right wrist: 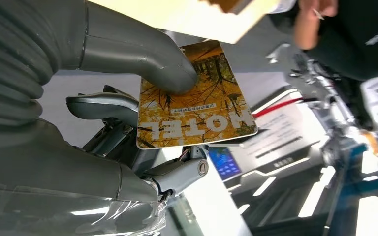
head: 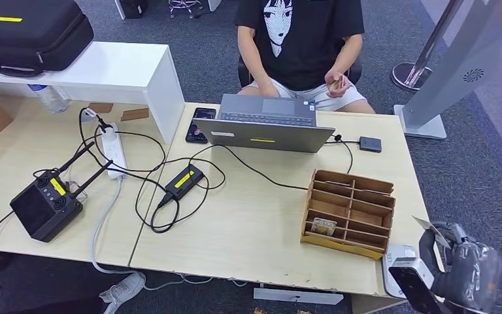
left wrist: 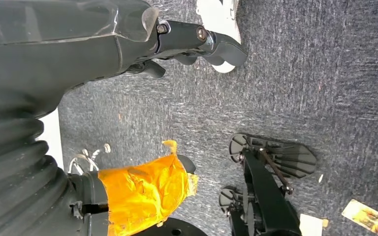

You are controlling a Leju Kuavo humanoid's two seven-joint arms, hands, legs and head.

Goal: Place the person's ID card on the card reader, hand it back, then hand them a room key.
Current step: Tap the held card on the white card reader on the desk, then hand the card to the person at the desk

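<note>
The right hand pinches a room key between thumb and fingers; the card reads "HOTEL" (smaller print illegible) over yellow autumn trees. It hangs off the table's near right corner, beside the wooden card rack. The left hand hangs above carpet, fingers loosely apart, holding nothing.

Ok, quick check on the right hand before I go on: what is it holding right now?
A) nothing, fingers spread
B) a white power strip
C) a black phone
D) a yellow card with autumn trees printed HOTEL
D: in the right wrist view the right hand has its thick grey thumb pressed on the yellow autumn-tree card printed HOTEL, with darker fingers behind it.
</note>
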